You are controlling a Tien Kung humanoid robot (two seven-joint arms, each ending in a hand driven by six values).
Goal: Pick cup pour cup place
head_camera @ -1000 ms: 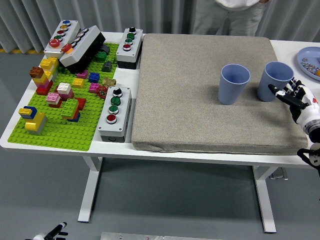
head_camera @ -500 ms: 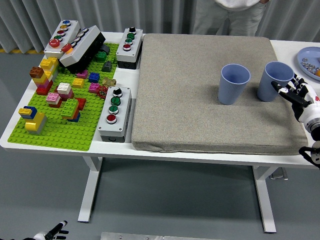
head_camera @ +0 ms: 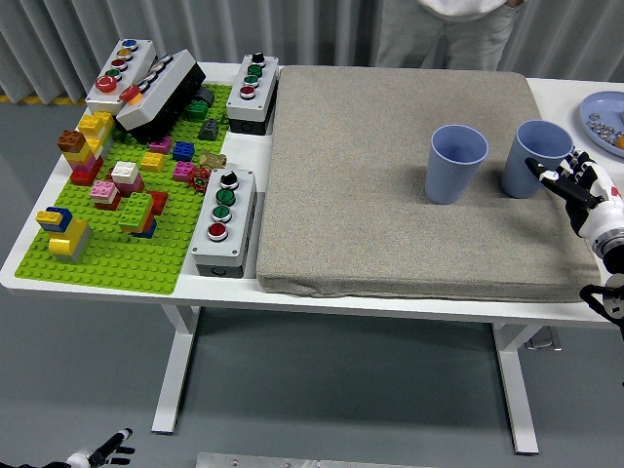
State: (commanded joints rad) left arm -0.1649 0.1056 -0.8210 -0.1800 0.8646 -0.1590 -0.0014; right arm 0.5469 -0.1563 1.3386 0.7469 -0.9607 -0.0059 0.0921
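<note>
Blue and ribbed, the right cup stands upright on the grey mat, near the mat's right edge, with the second blue cup just left of it and apart. My right hand is beside the right cup with the fingers spread and holding nothing; the tips look touching or nearly touching its wall, I cannot tell which. I judge the grasp is not yet made. To do it well, I would wrap the fingers around the middle of the wall, keep the cup vertical, and avoid pushing it toward its neighbour. The left hand rests low, far below the mat.
</note>
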